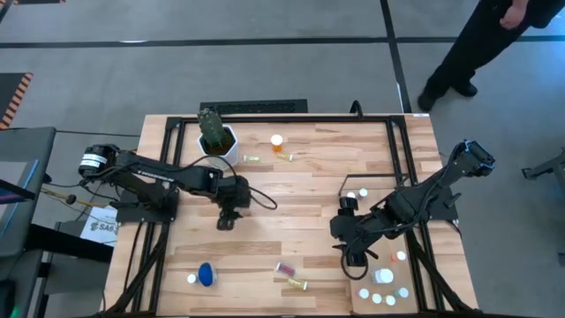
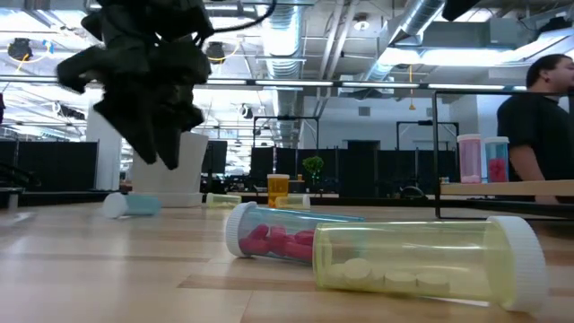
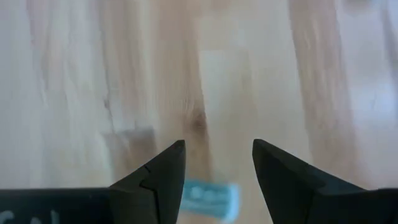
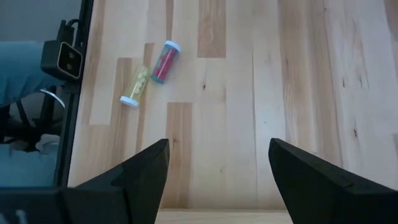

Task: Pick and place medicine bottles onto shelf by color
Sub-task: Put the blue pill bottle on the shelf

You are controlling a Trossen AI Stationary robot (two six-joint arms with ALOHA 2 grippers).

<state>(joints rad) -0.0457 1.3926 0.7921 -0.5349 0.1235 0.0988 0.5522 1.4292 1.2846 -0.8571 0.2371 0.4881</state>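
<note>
From overhead I have my left pincer (image 1: 226, 221) hanging over the middle-left of the surface (image 1: 309, 190), its fingers (image 3: 163, 174) parted with a gap between them and nothing in it; a small teal bottle (image 3: 210, 199) lies just under them. My right pincer (image 1: 354, 261) sits over the right side, fingers (image 4: 143, 171) spread wide and empty. A pink bottle (image 4: 164, 61) and a yellow-green bottle (image 4: 135, 85) lie on their sides, just beside each other, at the near edge. An orange bottle (image 1: 277, 144) stands upright at the far side, right of the cactus pot (image 1: 217, 137)
</note>
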